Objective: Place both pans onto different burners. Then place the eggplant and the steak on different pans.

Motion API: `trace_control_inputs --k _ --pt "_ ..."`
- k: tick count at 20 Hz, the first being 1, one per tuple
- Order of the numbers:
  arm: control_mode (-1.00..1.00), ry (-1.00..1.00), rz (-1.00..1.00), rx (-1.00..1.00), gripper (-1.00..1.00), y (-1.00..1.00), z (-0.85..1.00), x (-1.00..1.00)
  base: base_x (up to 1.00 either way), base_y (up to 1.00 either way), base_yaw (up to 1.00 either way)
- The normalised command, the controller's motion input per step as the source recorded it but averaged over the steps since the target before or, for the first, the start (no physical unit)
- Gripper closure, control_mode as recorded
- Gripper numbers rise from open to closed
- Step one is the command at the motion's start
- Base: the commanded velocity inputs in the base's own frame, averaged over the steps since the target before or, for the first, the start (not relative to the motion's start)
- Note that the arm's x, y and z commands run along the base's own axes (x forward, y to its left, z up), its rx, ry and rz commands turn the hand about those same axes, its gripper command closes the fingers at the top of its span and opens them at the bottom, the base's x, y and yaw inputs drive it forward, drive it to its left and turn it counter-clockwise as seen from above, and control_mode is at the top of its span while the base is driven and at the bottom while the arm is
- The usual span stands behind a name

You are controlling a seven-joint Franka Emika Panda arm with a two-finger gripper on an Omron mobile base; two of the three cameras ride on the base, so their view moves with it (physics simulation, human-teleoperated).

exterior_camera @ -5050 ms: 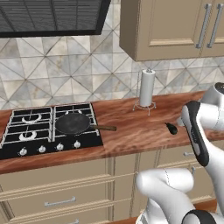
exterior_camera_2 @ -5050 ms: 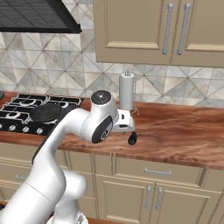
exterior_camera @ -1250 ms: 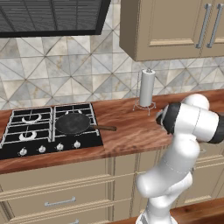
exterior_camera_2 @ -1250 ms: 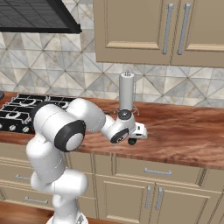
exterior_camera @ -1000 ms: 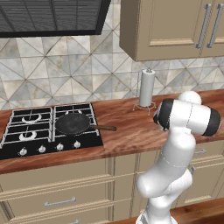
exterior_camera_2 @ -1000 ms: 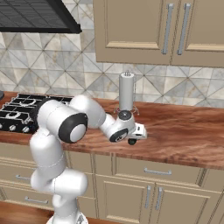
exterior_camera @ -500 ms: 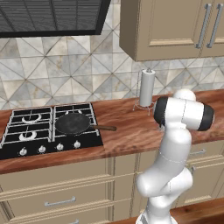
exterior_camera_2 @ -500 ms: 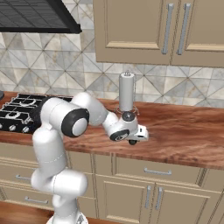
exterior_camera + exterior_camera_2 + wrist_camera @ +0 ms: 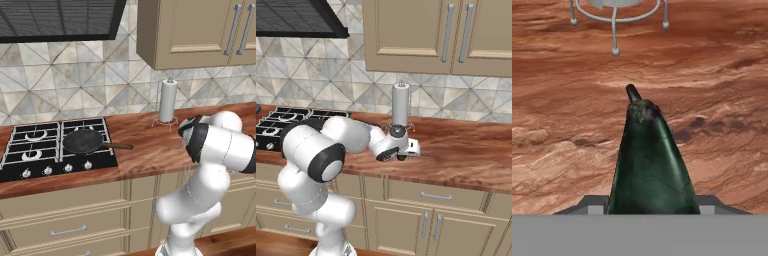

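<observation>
A dark, nearly black eggplant (image 9: 647, 160) is held just above the wooden counter with its stem end pointing away from the hand. My gripper (image 9: 649, 202) is low over the counter (image 9: 456, 145) and shut on the eggplant, one finger pressed to each side. In the right base view the gripper (image 9: 406, 151) sits just in front of the paper towel holder. The blackish pan (image 9: 82, 141) rests on the front right burner of the cooktop (image 9: 30, 150), its long thin handle pointing right. The steak is out of view.
A paper towel roll on a wire stand (image 9: 167, 100) stands at the back of the counter, right behind the gripper; its wire feet (image 9: 614, 15) show in the hand view. Wall cabinets and a range hood hang above. Bare wood stretches to the right.
The jaws have closed from wide open onto the eggplant. The arm's elbow has swung a long way; the hand stays low at the same spot over the counter.
</observation>
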Motion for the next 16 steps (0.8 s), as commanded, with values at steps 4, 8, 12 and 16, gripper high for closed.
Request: trace_control_inputs --k 4,8,12,16 --pt "-1.00 -0.02 0.07 -0.10 1.00 0.57 0.67 -0.39 0.00 0.00 0.00" --pt "-1.00 -0.02 0.10 -0.01 1.00 0.43 0.93 -0.30 0.00 0.00 0.00" --pt "-1.00 -0.01 0.12 0.00 1.00 0.25 1.00 -0.38 0.00 0.00 0.00" --pt "-1.00 0.00 0.10 0.00 1.00 0.18 0.95 -0.55 0.00 0.00 0.00"
